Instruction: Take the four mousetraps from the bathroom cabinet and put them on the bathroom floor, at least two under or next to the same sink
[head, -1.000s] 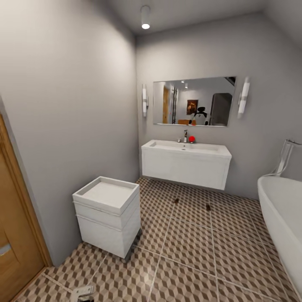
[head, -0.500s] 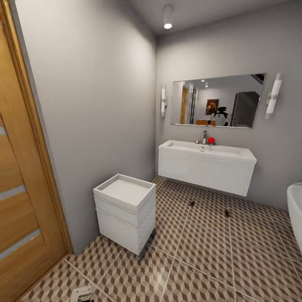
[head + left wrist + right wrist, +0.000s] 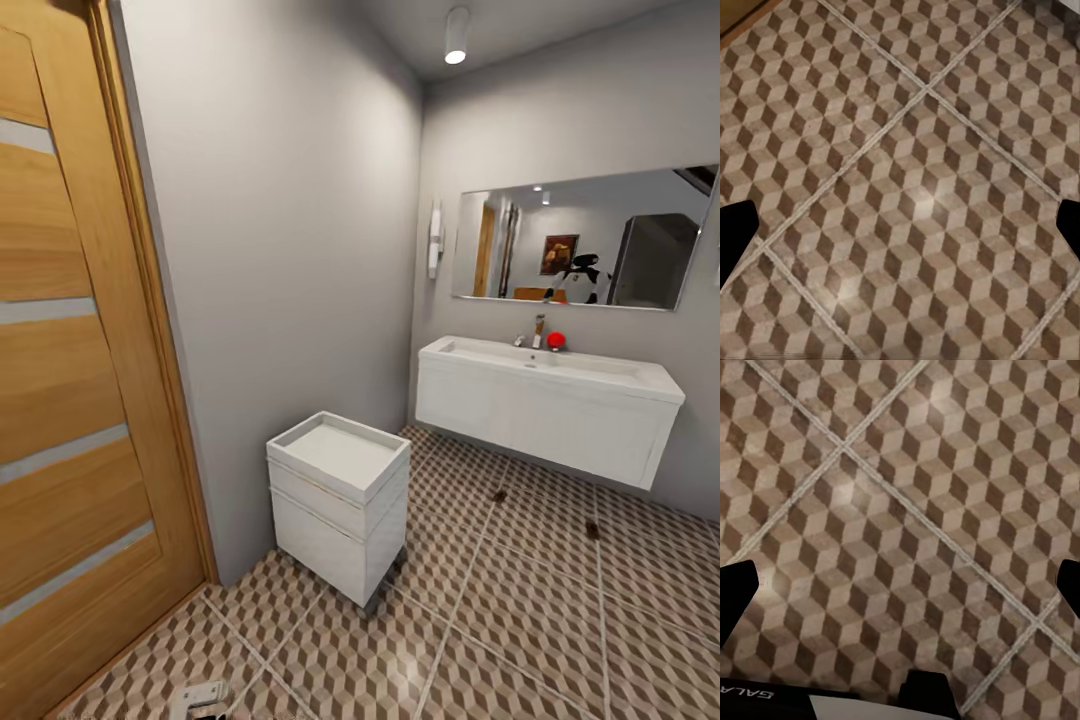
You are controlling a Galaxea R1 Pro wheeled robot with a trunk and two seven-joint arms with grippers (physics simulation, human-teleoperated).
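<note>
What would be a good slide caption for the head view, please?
Bathroom: wooden door, white drawer unit, wall-hung sink under a mirror, two small dark objects on the patterned floor.

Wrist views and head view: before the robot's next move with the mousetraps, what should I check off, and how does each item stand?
1. Left hand open and empty: ok, fingertips wide apart over tiles.
2. Right hand open and empty: ok, same.
3. Sink in sight: ok, on the far wall.
4. Traps by the sink: cannot tell; two small dark objects lie on the bathroom floor in front of it, too small to identify.
5. Obstacles nearby: ok so far; the white drawer unit stands against the wall and the wooden door is close on the left.
</note>
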